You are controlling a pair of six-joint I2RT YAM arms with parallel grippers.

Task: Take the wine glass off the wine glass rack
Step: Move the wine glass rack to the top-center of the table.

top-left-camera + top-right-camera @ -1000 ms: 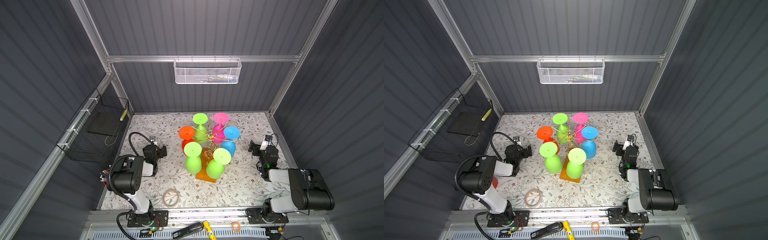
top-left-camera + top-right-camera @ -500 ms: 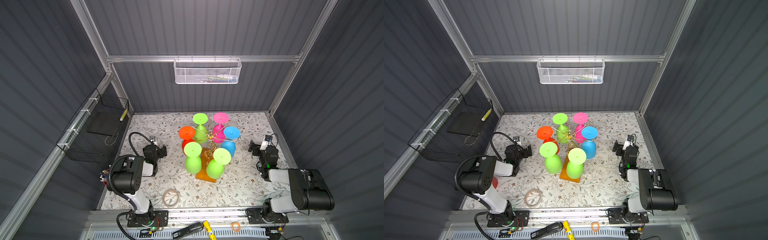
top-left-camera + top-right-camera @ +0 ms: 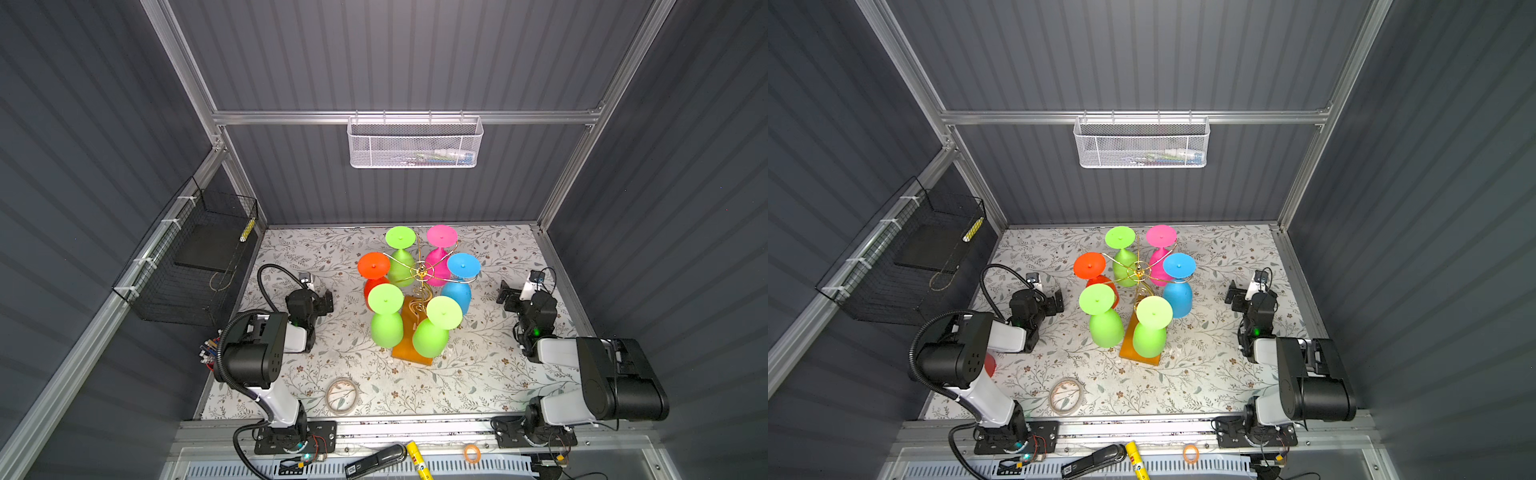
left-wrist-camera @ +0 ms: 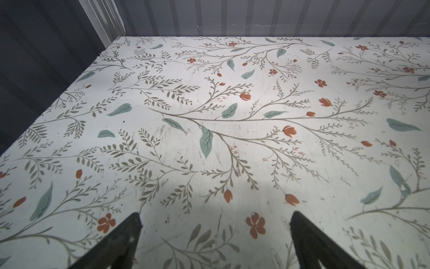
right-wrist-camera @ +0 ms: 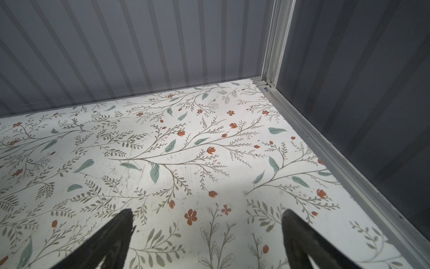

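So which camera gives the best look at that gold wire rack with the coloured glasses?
The top views. Both show the wine glass rack from above: gold scroll arms, orange-brown base, and six wine glasses hanging upside down. The two wrist views miss it entirely; they show only the floral tabletop.

wine glass rack (image 3: 405, 353): table (image 3: 478, 374) centre | glasses (image 3: 386, 328): on rack | ring (image 3: 327, 397): before rack

I see a white tabletop (image 3: 478, 374) printed with grey-green leaves and small red flowers. Near its middle the thin gold wire wine glass rack (image 3: 405, 352) stands on its rectangular orange-brown wooden base. A clear ring of tape (image 3: 329, 395) lies flat nearer the front edge.
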